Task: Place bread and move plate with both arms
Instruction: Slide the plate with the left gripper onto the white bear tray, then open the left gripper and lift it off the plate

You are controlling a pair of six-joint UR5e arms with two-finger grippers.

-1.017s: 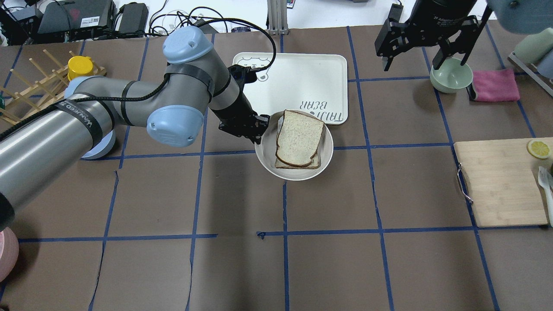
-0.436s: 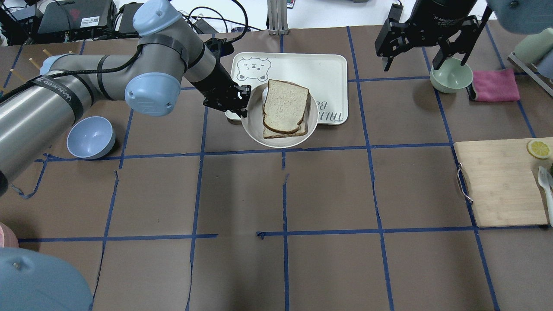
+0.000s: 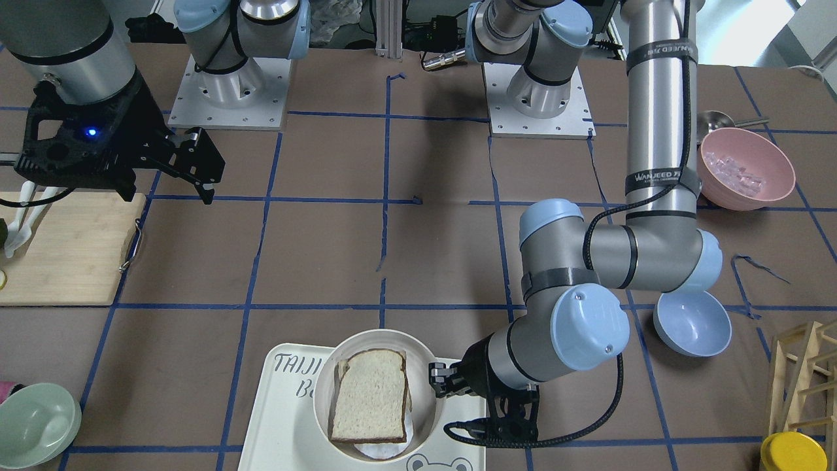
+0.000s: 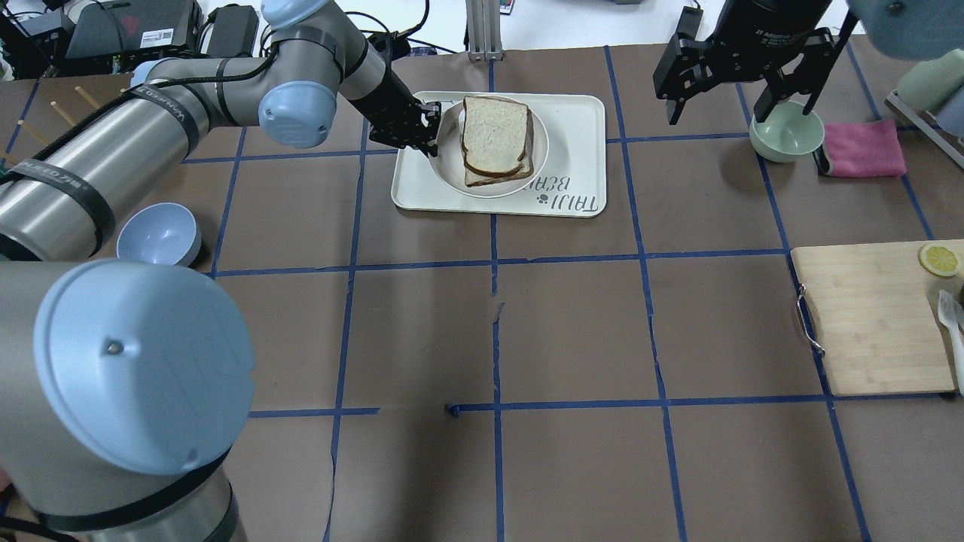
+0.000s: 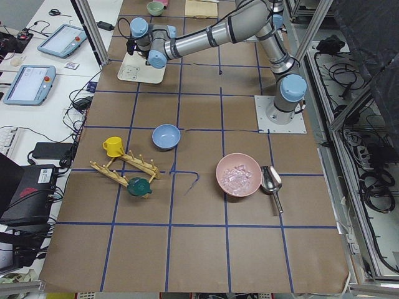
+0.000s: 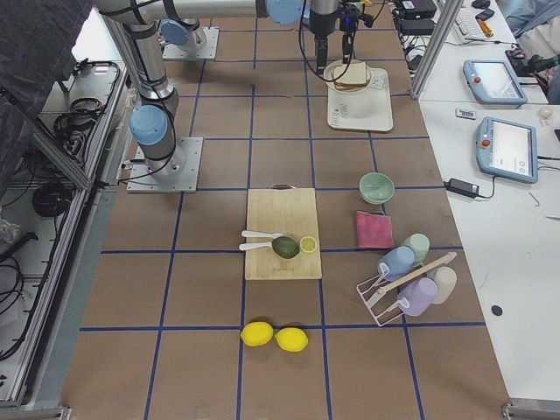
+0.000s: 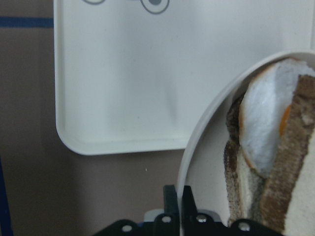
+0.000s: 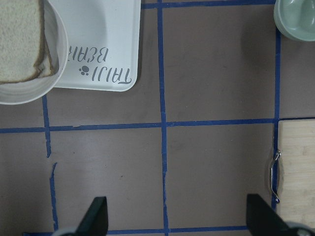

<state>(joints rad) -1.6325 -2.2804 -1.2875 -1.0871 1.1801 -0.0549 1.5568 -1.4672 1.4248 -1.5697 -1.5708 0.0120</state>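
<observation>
The round cream plate [image 4: 489,190] carries the dark-crusted bread slice [image 4: 493,135], stacked on a second slice. The plate is over the white TAIJI BEAR tray [image 4: 572,135]; I cannot tell whether it rests on the tray. My left gripper [image 4: 431,128] is shut on the plate's left rim; the left wrist view shows the rim [image 7: 197,147] pinched between the fingers [image 7: 170,201]. In the front-facing view the gripper [image 3: 437,383] holds the plate [image 3: 428,418] with the bread [image 3: 369,396]. My right gripper [image 4: 742,98] hangs open and empty, high at the far right, near the green bowl.
A pale green bowl [image 4: 787,132] and a pink cloth [image 4: 862,148] lie at the far right. A wooden cutting board [image 4: 874,316] with a lemon slice is at the right edge. A blue bowl [image 4: 158,237] sits at the left, a pink bowl [image 3: 745,167] near my left arm.
My left arm has carried the plate with the bread away from me, from the brown table surface to over the white tray. The right arm has not moved.
</observation>
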